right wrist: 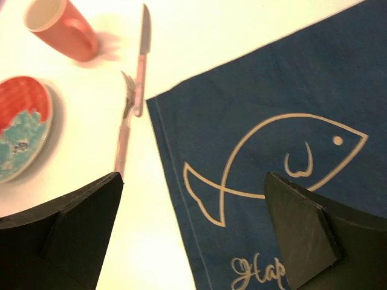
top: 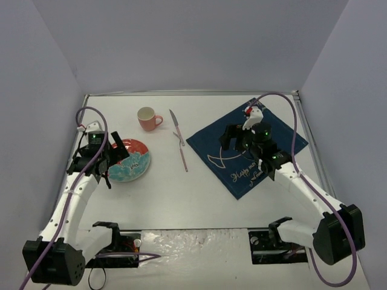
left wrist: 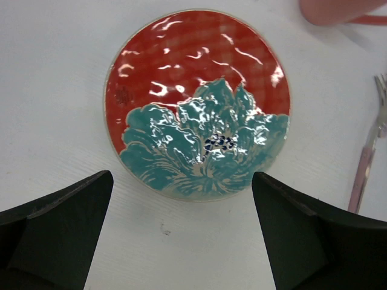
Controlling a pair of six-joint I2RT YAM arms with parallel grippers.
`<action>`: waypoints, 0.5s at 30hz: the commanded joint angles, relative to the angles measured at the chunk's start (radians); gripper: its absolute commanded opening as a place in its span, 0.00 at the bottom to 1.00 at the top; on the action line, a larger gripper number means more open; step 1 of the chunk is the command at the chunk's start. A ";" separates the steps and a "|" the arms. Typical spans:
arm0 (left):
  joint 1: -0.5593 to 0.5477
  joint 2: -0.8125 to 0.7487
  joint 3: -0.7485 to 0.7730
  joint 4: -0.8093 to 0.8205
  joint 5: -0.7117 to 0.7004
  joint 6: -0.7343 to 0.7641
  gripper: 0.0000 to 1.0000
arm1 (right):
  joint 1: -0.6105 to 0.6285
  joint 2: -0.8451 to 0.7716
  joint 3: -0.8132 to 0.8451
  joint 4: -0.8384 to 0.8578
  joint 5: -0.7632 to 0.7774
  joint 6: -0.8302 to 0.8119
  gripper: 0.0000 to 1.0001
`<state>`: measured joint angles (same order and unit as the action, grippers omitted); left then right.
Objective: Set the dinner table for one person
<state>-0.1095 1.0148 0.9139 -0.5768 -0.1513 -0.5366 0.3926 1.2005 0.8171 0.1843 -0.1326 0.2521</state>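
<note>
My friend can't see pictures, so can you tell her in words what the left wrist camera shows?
A round plate, red with a big teal flower, lies on the white table just ahead of the open left gripper. A pink mug's edge and a fork peek in on the right.

White arms (top: pixel 72 202), black joints (top: pixel 338 232), purple cables (top: pixel 295 125)
</note>
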 commanded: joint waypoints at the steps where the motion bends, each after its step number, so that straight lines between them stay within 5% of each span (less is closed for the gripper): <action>1: 0.123 -0.048 -0.086 0.083 0.043 -0.155 0.97 | -0.001 -0.118 -0.102 0.192 -0.093 0.070 1.00; 15: 0.340 -0.144 -0.423 0.318 0.181 -0.388 0.97 | -0.003 -0.134 -0.225 0.422 -0.382 0.170 1.00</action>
<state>0.2011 0.8868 0.5445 -0.4180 -0.0206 -0.8234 0.3923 1.0269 0.5903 0.4331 -0.3544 0.3697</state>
